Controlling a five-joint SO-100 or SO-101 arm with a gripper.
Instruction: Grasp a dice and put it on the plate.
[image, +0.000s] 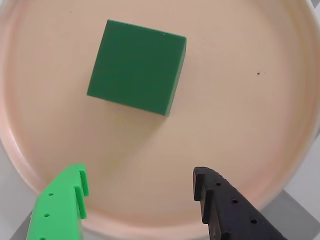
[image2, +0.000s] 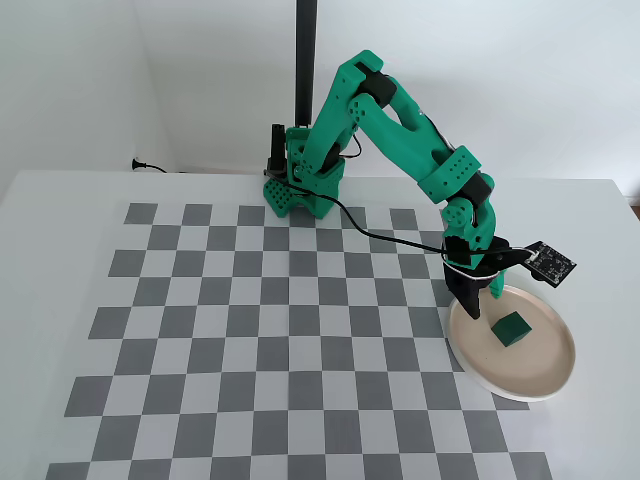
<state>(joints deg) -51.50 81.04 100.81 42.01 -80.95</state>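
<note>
In the wrist view the dice (image: 136, 73) lies flat on the plate (image: 240, 150), in the upper left of the frame, its edges turned slightly askew. The gripper (image: 142, 192) sits at the bottom edge, its green finger (image: 65, 205) and black finger (image: 227, 207) spread wide apart with nothing between them, clear of the dice. In the fixed view the plate (image2: 540, 385) rests at the lower right of the checkered board (image2: 250, 330), the dice (image2: 511, 329) inside it, just beside the gripper (image2: 480, 305), which hangs over the plate's left part.
</note>
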